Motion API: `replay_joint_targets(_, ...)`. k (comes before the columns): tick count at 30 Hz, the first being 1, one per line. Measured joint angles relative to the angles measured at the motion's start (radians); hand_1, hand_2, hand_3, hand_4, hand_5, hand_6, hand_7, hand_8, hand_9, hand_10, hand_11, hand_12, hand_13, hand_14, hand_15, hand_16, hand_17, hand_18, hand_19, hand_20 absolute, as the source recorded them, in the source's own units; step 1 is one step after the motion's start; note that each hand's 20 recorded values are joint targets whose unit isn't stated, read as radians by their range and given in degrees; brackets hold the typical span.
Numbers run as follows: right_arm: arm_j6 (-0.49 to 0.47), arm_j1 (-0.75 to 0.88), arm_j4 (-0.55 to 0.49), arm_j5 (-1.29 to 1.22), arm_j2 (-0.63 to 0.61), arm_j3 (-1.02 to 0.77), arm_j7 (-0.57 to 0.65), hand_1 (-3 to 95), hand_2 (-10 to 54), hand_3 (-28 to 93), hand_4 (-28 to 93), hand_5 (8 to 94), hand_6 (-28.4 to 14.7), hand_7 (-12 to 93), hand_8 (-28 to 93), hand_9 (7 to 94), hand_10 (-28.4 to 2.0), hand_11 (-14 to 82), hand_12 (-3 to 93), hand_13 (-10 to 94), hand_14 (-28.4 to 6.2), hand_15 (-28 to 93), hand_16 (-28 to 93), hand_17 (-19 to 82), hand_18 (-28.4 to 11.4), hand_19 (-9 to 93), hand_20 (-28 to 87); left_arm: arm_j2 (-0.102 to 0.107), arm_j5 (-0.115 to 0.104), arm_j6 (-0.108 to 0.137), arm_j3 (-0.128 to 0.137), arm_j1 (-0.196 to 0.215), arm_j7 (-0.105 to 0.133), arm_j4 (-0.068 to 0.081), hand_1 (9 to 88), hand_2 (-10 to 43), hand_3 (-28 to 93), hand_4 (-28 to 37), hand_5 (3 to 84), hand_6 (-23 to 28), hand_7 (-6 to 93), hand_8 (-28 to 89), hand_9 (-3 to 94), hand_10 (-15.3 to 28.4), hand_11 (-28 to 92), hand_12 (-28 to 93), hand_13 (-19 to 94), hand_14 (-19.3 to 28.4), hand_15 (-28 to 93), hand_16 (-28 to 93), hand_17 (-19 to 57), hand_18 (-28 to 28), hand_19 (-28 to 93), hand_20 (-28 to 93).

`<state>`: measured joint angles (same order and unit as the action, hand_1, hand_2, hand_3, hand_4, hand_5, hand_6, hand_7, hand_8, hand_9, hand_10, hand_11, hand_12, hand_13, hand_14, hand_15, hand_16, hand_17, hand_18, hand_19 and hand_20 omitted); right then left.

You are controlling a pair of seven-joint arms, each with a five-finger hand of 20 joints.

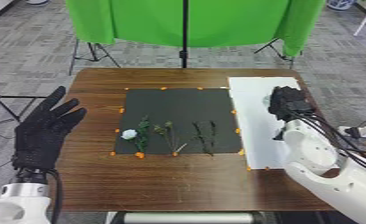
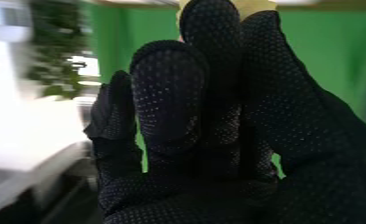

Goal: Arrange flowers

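Arranging seems barely begun: a white leafy flower (image 1: 129, 134), olive-green sprigs (image 1: 169, 134) and thin dark stems (image 1: 202, 136) lie apart on a black rectangular mat (image 1: 177, 104). The black-gloved left hand (image 1: 39, 137) is mostly closed; the black-gloved right hand's (image 1: 290, 102) grip, over white sheeting (image 1: 253, 107), I cannot tell. Green fabric (image 1: 135, 25) hangs beyond the brown wooden desk (image 1: 179, 187).

Bright overall, white glare in wrist view
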<state>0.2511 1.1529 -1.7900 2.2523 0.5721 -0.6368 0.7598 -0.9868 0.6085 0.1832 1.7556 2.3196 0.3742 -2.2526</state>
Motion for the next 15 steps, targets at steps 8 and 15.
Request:
replay_joint_targets(8, -0.014, -0.252, 0.121, -0.005, 0.269, 0.204, -0.161, 55.8, -9.5, 69, -28, 87.6, 3.3, 17, 3, 93.7, -6.2, 21.9, 32.0, 81, -3.9, 65, 21, 30, -22.6, 87, 39, 0.006, 0.000, 0.000, 0.001, -0.004, 0.000, -0.001, 24.1, 5.7, 80, -24.0, 35.4, 7.7, 13.0, -10, 34.5, 19.0, 23, 11, 27, 27.6, 51, -7, -6.5, 28.4, 54, 18)
replay_joint_targets(15, -0.091, -0.328, 0.297, 0.015, 0.559, 0.212, -0.231, 55.2, -9.5, 69, -28, 86.8, 3.4, 17, 2, 93.0, -6.6, 24.8, 31.7, 79, -4.4, 67, 20, 29, -22.6, 87, 39, 0.022, 0.003, -0.004, -0.006, -0.055, -0.022, 0.004, 24.1, 5.7, 80, -24.1, 35.4, 7.7, 13.0, -10, 34.6, 19.1, 23, 11, 27, 27.6, 51, -7, -6.5, 28.4, 54, 18)
